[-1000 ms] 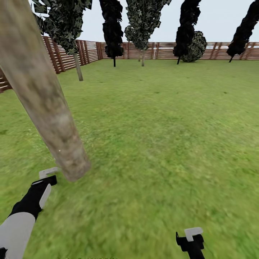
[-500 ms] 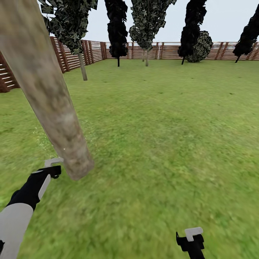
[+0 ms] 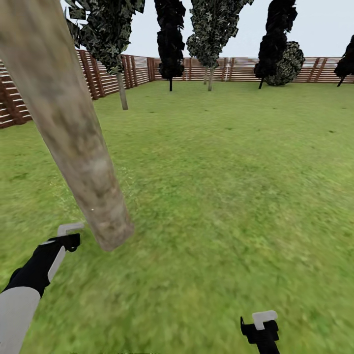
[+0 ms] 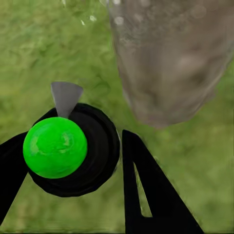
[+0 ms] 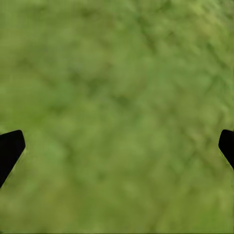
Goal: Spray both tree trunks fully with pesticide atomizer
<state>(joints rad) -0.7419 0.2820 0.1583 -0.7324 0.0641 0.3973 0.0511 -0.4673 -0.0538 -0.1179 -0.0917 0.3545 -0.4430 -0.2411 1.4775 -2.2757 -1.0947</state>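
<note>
Atomizer held at the trunk

Lawn spreads to the fence; trunk leans beside the left gripper, clamped on the atomizer; right gripper gapes above grass; white specks near the trunk.

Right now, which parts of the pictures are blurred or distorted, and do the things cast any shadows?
Head view: the tree trunk leans strongly, a wide-angle distortion; the grass near the camera is smeared, and no clear shadow lies at the trunk's base. Left wrist view: the trunk is soft and out of focus, while the green ball shows a mild sheen. Right wrist view: the grass is a blurred green.
</note>
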